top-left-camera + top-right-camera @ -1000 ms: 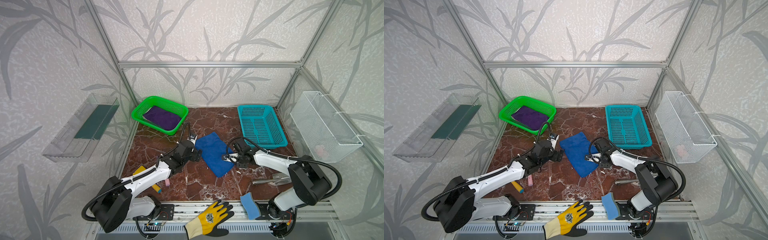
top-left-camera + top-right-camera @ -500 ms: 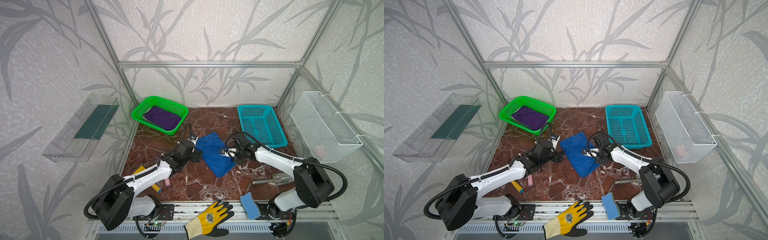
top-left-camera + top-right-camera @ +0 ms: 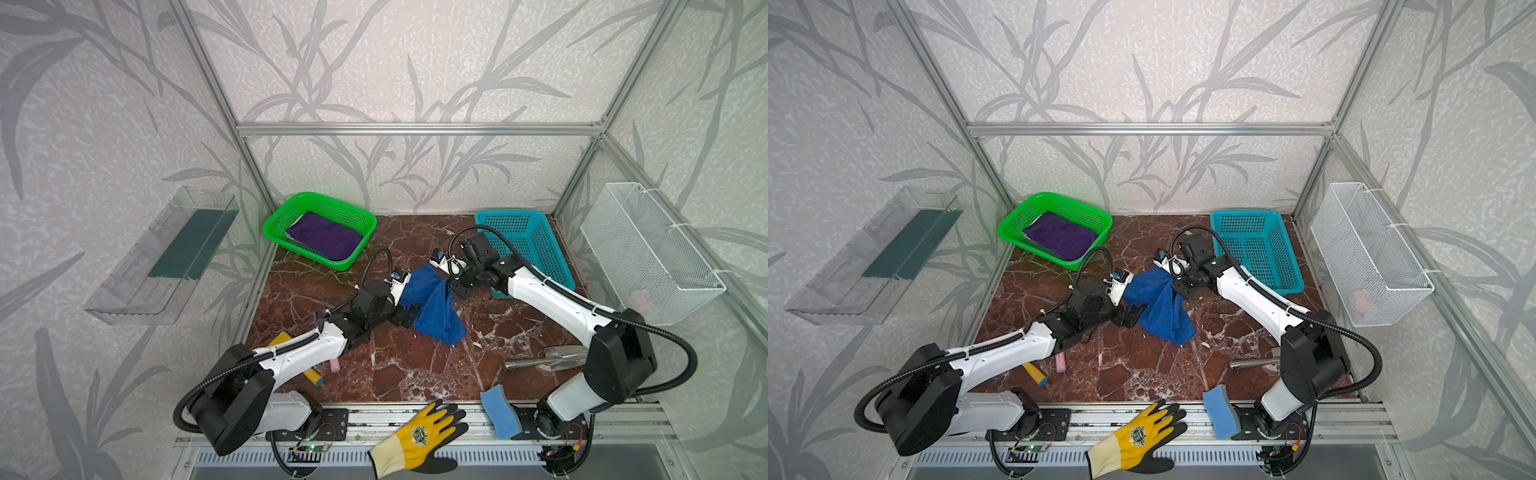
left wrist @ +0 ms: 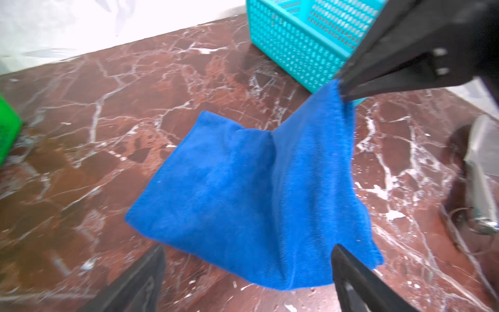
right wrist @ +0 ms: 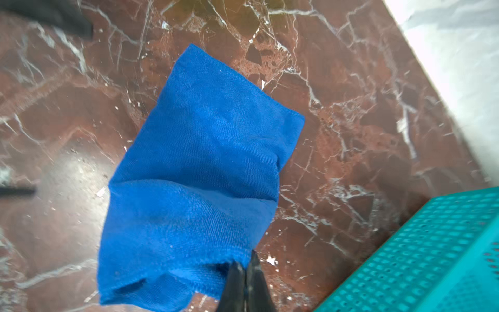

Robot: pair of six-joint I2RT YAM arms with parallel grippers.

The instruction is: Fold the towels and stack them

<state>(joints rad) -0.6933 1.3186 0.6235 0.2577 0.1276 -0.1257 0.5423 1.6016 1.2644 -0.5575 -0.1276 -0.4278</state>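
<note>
A royal blue towel [image 3: 436,309] [image 3: 1160,309] hangs partly lifted over the middle of the marble floor, its lower part still resting there. My right gripper [image 3: 451,286] [image 5: 245,260] is shut on its raised right corner; the towel [image 5: 202,162] drapes away from the pinch. My left gripper [image 3: 409,316] [image 4: 248,248] stands open at the towel's left edge, its fingers on either side of the hem [image 4: 243,189] without touching. A dark purple towel [image 3: 324,237] [image 3: 1061,237] lies folded in the green basket [image 3: 320,261], with a pale cloth edge under it.
A teal basket [image 3: 536,245] stands at the back right, close behind my right wrist. A wire basket [image 3: 648,249] hangs on the right wall and a clear shelf [image 3: 166,257] on the left. A metal tool [image 3: 548,359], blue sponge [image 3: 496,411], glove [image 3: 419,436] and yellow stick [image 3: 307,374] lie near the front.
My right gripper has shut on the blue towel's right corner and raised it up and toward the back, so the towel stands tented instead of flat. The left gripper has hardly moved.
</note>
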